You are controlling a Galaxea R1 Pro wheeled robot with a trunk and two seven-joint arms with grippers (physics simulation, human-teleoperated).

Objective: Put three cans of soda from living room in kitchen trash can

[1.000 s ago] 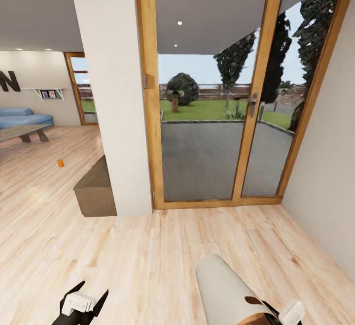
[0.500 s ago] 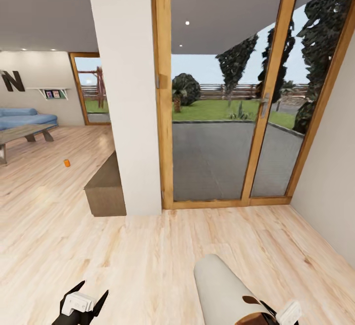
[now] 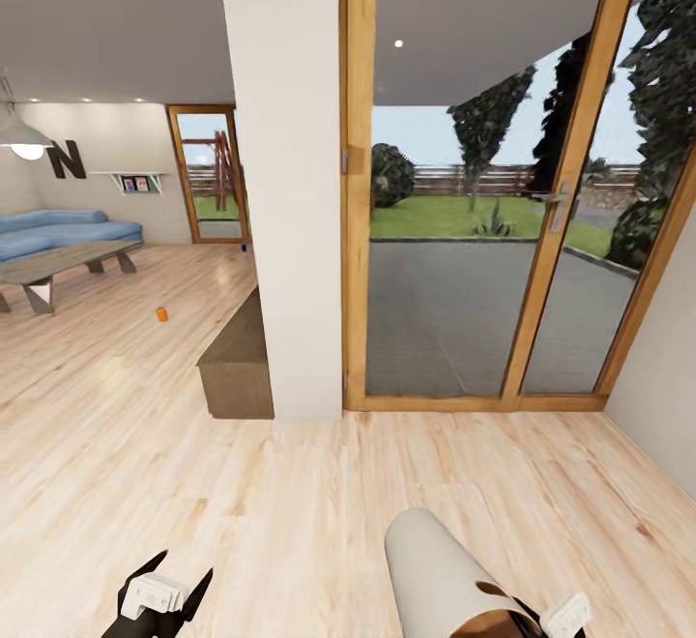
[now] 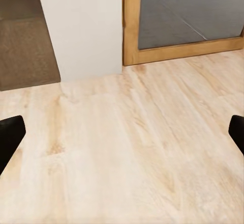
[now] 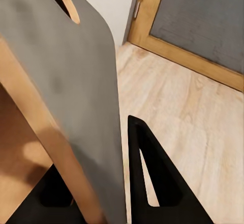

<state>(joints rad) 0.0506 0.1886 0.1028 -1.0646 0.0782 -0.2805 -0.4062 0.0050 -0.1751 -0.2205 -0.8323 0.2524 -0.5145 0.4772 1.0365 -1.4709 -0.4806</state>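
Grey tapered metal bin (image 3: 435, 570) pinched at its rim by right gripper (image 5: 96, 183) (one black finger inside the tan-brown wall, one outside), lying tilted, long axis running forward, closed base leading. Left gripper (image 3: 159, 597) spread wide over pale wood floor (image 4: 127, 147). Small orange soda can (image 3: 161, 314) upright, far ahead-left. Dark wall letter N (image 3: 67, 160) beyond.
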